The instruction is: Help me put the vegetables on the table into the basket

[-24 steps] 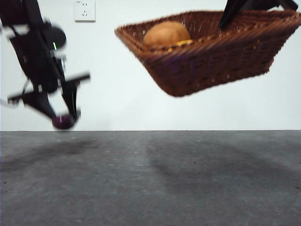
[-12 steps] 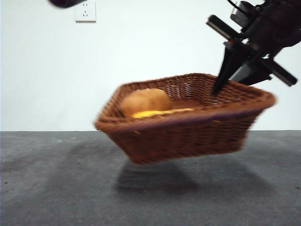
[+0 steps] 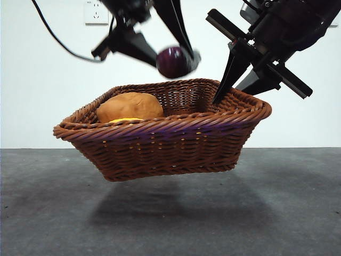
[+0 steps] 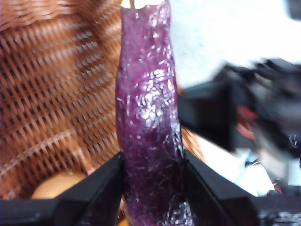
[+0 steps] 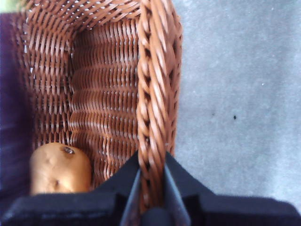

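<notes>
The wicker basket [image 3: 170, 144] hangs tilted above the table [image 3: 170, 213]. My right gripper [image 3: 224, 90] is shut on the basket's braided rim [image 5: 153, 117] at its right side and holds it up. The tan-brown potato [image 3: 129, 106] lies inside, also in the right wrist view [image 5: 59, 168]. A sliver of the yellow-orange item [image 3: 123, 120] shows beside it. My left gripper [image 3: 178, 58] is shut on the glossy dark purple vegetable [image 3: 173, 62] and holds it just above the basket's middle. In the left wrist view the purple vegetable [image 4: 148, 117] sits between the jaws over the basket's weave [image 4: 51, 94].
A white wall socket [image 3: 96, 12] is on the back wall at top left. The basket casts a shadow on the dark grey table below it.
The basket has come down and to the left, nearer the table. My left gripper with the purple vegetable has swung from the left side up and over to above the basket.
</notes>
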